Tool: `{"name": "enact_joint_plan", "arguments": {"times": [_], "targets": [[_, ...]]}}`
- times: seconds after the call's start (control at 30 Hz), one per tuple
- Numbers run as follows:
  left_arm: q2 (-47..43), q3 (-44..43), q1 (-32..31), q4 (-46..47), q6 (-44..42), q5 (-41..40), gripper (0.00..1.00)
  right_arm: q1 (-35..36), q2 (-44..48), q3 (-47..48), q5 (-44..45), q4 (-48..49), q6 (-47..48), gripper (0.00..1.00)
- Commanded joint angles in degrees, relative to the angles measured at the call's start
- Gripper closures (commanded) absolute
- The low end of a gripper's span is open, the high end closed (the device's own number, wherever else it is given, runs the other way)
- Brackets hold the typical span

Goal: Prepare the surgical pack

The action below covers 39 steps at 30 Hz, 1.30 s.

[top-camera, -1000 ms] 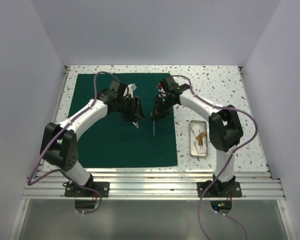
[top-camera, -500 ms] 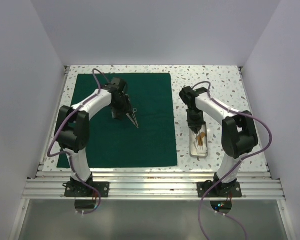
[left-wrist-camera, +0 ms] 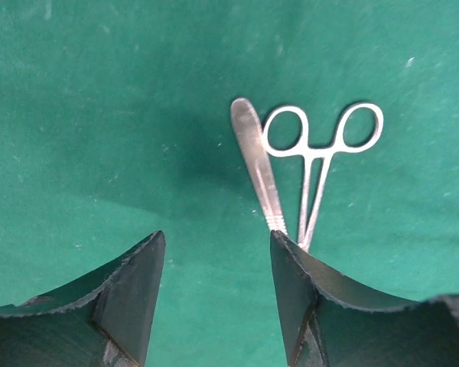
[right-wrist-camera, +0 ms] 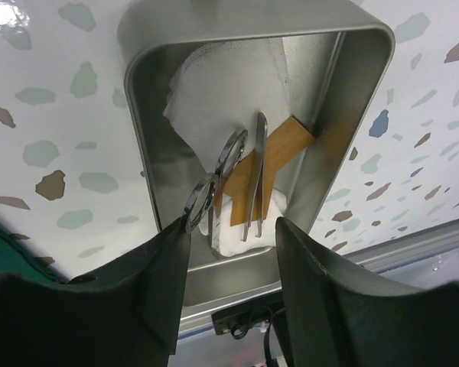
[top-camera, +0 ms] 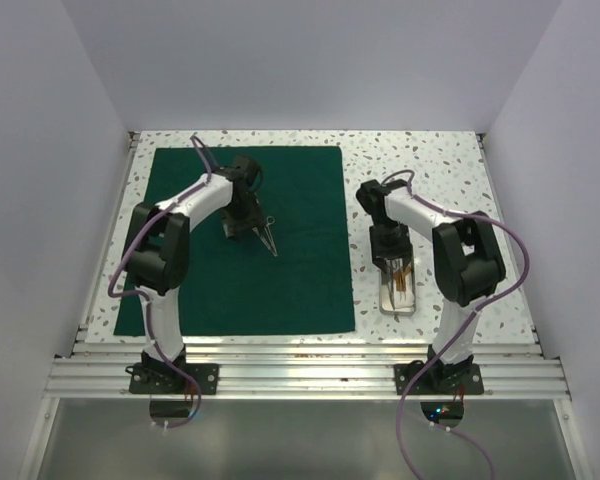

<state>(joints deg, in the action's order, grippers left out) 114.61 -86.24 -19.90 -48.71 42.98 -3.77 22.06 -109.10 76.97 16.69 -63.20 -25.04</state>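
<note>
The dark green drape (top-camera: 230,270) lies flat on the left half of the table. On it rest a scalpel handle (left-wrist-camera: 256,160) and ring-handled forceps (left-wrist-camera: 321,145), side by side. My left gripper (left-wrist-camera: 218,245) hovers open just short of them, nothing between its fingers; in the top view the left gripper (top-camera: 242,232) is over the drape's upper middle. The silver tray (right-wrist-camera: 252,30) holds gauze (right-wrist-camera: 214,84), scissors (right-wrist-camera: 226,164), tweezers (right-wrist-camera: 256,176) and wooden sticks (right-wrist-camera: 291,141). My right gripper (right-wrist-camera: 229,229) stands open over the tray (top-camera: 397,311), a scissor ring touching its left fingertip.
The speckled white tabletop (top-camera: 430,170) surrounds the drape and tray. White walls close in on three sides. An aluminium rail (top-camera: 300,375) with both arm bases runs along the near edge, close to the tray's near end.
My right arm swung from above the drape across to the tray, and its jaws have opened there. The left arm drew back over the drape's upper middle, still open.
</note>
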Motion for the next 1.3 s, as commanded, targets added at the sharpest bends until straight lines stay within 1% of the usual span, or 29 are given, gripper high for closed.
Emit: {"name": "enact_joint_plan", "arguments": {"times": [0.0, 0.23, 0.37, 0.57, 0.67, 0.73, 0.77, 0.8, 0.87, 0.9, 0.93, 1.07, 1.13, 1.17, 1.2, 1.23, 1.27], "targets": [[1.5, -4.4, -1.3, -1.1, 2.2, -2.9, 0.4, -0.3, 4.8, 1.4, 0.1, -0.2, 1.1, 0.48], [5.4, -9.1, -2.4, -5.8, 6.1, -7.3, 0.39, -0.3, 7.3, 0.6, -0.6, 0.0, 1.7, 0.47], [7.7, -11.6, -3.1, -7.9, 8.3, -7.8, 0.4, -0.3, 8.2, -1.0, -1.7, 0.7, 2.0, 0.47], [10.1, -13.4, -4.3, -9.8, 9.8, -9.9, 0.44, -0.3, 9.2, -1.2, -1.3, 1.1, 3.4, 0.47], [10.7, -13.4, -4.2, -10.5, 10.0, -10.4, 0.55, -0.3, 9.3, -1.3, -1.5, 1.3, 3.8, 0.48], [11.0, -13.3, -4.3, -10.4, 9.8, -10.9, 0.63, -0.2, 9.4, -1.6, -1.8, 1.4, 3.8, 0.48], [11.2, -13.3, -4.3, -10.2, 9.8, -11.0, 0.69, -0.3, 9.5, -1.6, -1.9, 1.5, 3.8, 0.48], [11.6, -13.3, -4.3, -10.0, 9.7, -10.8, 0.71, -0.2, 9.5, -1.7, -2.0, 1.6, 3.9, 0.48], [12.0, -13.8, -4.3, -10.3, 9.0, -10.4, 0.78, -0.2, 9.8, -1.5, -2.4, 1.4, 4.1, 0.48], [12.0, -14.0, -4.3, -10.4, 8.7, -10.0, 0.84, -0.3, 10.0, -0.8, -2.5, 1.2, 4.2, 0.48], [11.7, -13.8, -4.3, -10.3, 8.2, -9.9, 0.85, -0.3, 10.0, -0.3, -2.5, 1.1, 4.2, 0.48], [9.1, -12.5, -4.2, -9.8, 6.6, -8.9, 1.0, -0.3, 10.0, 3.2, -5.4, 0.2, 4.9, 0.48], [7.1, -11.7, -4.3, -9.2, 4.2, -7.2, 1.0, -0.3, 9.5, 6.1, -7.6, -0.2, 5.2, 0.47], [6.3, -11.2, -4.3, -8.4, 3.2, -6.4, 1.0, -0.3, 9.3, 7.1, -10.2, -0.3, 5.5, 0.47], [4.2, -10.7, -4.3, -7.7, 2.1, -4.4, 1.0, -0.2, 9.2, 8.9, -11.7, -0.2, 5.6, 0.46], [2.8, -8.7, -4.3, -6.4, -1.4, -2.5, 1.0, -0.3, 9.3, 9.6, -13.9, -0.2, 5.7, 0.46], [1.3, -7.4, -4.3, -3.2, -3.4, -0.6, 1.0, -0.3, 9.3, 10.1, -16.7, 0.6, 5.5, 0.44]]}}
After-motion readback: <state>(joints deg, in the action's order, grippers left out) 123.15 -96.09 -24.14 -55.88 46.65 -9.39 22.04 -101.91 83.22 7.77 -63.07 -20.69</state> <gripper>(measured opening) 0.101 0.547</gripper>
